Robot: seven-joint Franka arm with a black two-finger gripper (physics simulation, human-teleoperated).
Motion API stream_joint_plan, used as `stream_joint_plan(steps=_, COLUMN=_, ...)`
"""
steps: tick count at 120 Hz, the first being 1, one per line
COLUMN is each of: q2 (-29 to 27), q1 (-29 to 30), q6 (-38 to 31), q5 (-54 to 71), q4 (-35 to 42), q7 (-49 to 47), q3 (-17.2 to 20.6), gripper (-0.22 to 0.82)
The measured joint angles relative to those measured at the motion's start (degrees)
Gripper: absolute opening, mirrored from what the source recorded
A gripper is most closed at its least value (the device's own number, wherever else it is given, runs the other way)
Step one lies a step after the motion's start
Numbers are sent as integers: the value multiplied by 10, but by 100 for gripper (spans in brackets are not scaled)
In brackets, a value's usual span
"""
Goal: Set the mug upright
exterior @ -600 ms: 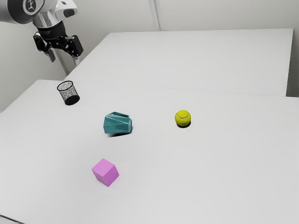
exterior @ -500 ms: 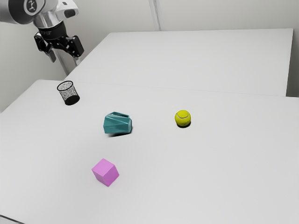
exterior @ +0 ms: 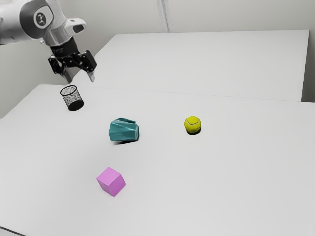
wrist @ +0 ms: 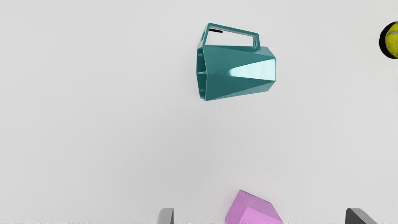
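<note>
My gripper (exterior: 79, 78) hangs in the air at the exterior view's upper left, above the table and apart from the mug. Its two fingers stand wide apart in the wrist view, where the gripper (wrist: 259, 216) holds nothing. The teal faceted mug (exterior: 123, 130) lies on its side on the table. In the wrist view the mug (wrist: 236, 71) shows its open mouth at one end, its closed base at the other, and an angular handle along its side.
A black mesh cup (exterior: 73, 98) stands near my gripper. A pink cube (exterior: 111, 182) and a yellow tennis ball (exterior: 192, 124) rest on the white table (exterior: 221, 187), both apart from the mug. The wrist view shows the cube (wrist: 253, 210) and ball (wrist: 392, 40).
In the exterior view my arm and gripper have moved down and slightly toward the view's right. The mug, cube, ball and mesh cup have stayed where they were.
</note>
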State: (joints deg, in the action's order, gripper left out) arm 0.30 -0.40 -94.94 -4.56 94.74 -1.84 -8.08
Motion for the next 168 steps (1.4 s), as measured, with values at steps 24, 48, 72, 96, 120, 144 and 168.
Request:
stream_joint_plan(steps=24, q2=48, q1=70, q6=-3, q5=-124, q4=38, q7=4, q3=0, gripper=60)
stream_joint_plan(steps=48, q2=116, q1=120, q6=0, q5=-207, q4=43, q7=14, q3=-1, gripper=60)
stream_joint_plan(steps=72, q2=176, q1=131, q6=-8, q5=-262, q4=33, q7=30, q3=-1, gripper=60)
stream_joint_plan(steps=96, q2=219, q1=133, q6=-29, q5=-289, q4=23, q7=46, q3=-1, gripper=60)
stream_joint_plan(steps=120, q2=263, q1=135, q6=-55, q5=-329, q4=3, q7=57, q3=-1, gripper=60)
stream_joint_plan(steps=144, q2=288, q1=136, q6=-87, q5=-379, q4=0, q7=70, q3=2, gripper=60)
stream_joint_plan(steps=168, q2=300, q1=135, q6=-108, q5=-420, q4=-1, q7=80, q3=7, gripper=60)
